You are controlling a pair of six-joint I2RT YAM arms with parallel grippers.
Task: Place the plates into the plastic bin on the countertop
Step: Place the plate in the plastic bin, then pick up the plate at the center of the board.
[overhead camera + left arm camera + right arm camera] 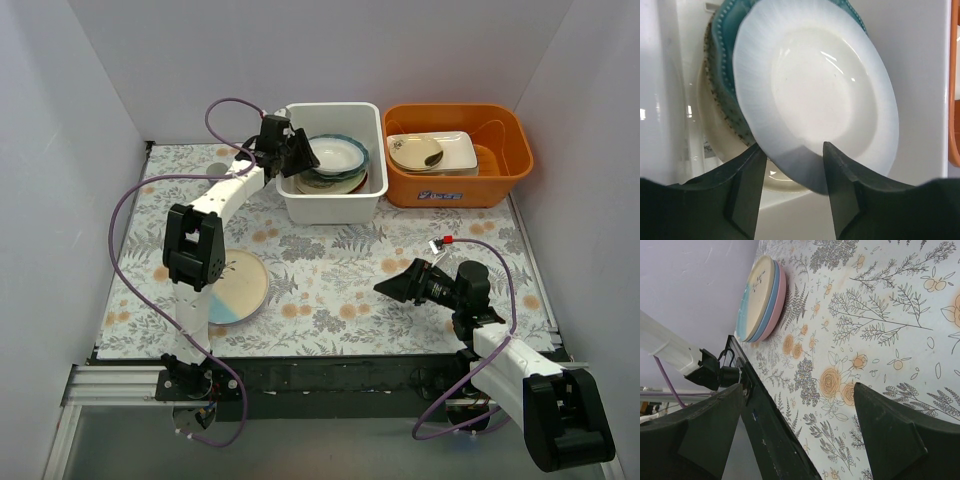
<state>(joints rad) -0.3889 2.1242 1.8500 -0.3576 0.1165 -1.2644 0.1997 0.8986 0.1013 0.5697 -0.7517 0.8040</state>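
One fern-printed countertop carries it all. On it the white plastic bin already holds several plates, and the orange tub just beside it holds only a rectangular dish and a beige bowl.

Three plates, cream-and-blue on blue on pink, sit stacked near the left arm's base, well apart from the bin.

In the bin, the white plate lies off-centre on the teal plate. The left gripper is above its near rim, jaws apart, no pinch visible.

My worry: a finger catches that rim on the way out, and the plate slides or clatters against the bin wall.

The right gripper is spread wide and empty, and the left arm's own elbow overhangs the stack.
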